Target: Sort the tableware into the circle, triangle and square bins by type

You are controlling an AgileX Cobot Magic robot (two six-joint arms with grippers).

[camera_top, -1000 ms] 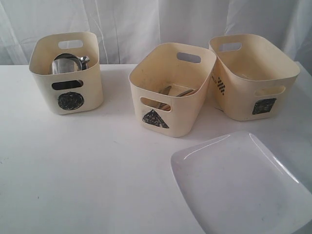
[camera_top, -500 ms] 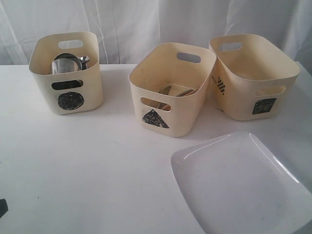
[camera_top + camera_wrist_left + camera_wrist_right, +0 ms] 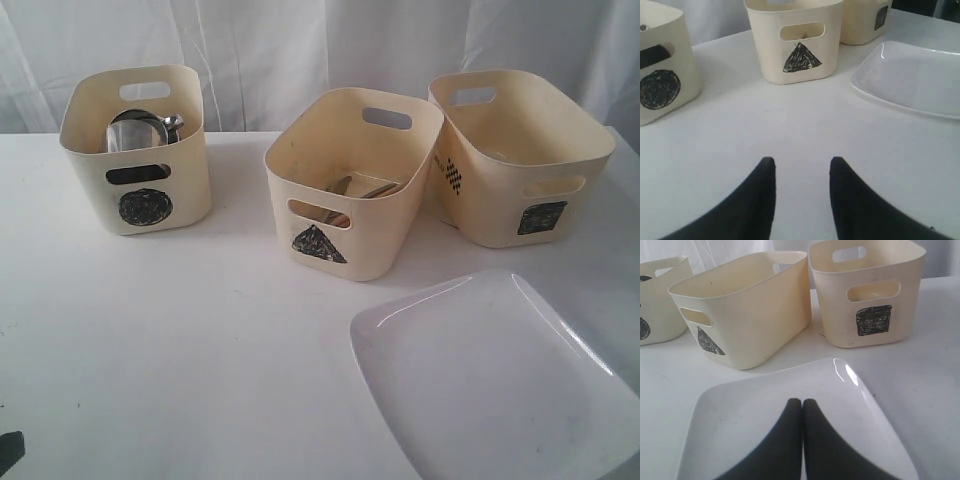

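Your left claw (image 3: 802, 160) stood open w/ nothing between its fingers, low over bare bench (image 3: 790, 125). In the exterior view only a dark sliver showed at the lower left corner of the frame; can't tell which part that was.

Your right claw (image 3: 802, 401) was closed tight, fingers pressed together and gripping nothing, and it sat over the white square plate (image 3: 500, 380). The plate lay flat on the bench at the lower right of the exterior frame, in front of the bins. The tips were clear of the plate.

Bins, exterior view:
- Circle bin (image 3: 185, 195) was at upper left w/ a steel cup (image 3: 135, 130) inside.
- Triangle bin (image 3: 385, 235) was at centre and held utensils (image 3: 355, 188).
- Square bin (image 3: 495, 215) was at upper right, just beside the triangle one.
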